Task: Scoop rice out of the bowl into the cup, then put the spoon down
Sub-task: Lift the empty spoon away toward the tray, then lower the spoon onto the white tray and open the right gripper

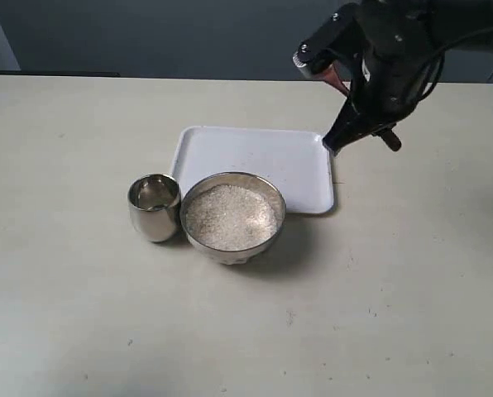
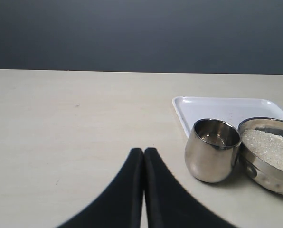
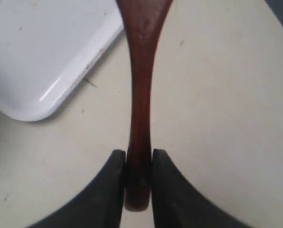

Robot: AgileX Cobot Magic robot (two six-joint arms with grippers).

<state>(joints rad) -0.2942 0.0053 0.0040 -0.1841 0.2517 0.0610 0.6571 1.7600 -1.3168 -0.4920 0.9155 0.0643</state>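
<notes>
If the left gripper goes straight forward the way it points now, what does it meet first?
Probably nothing: ahead of the shut left gripper lies only bare beige table. The small shiny steel cup stands off to one side, though depth is unclear.

No text, label or number is legible anywhere.

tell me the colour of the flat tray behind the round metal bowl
Plain white; the flat rectangular tray shows best in the exterior view.
</notes>
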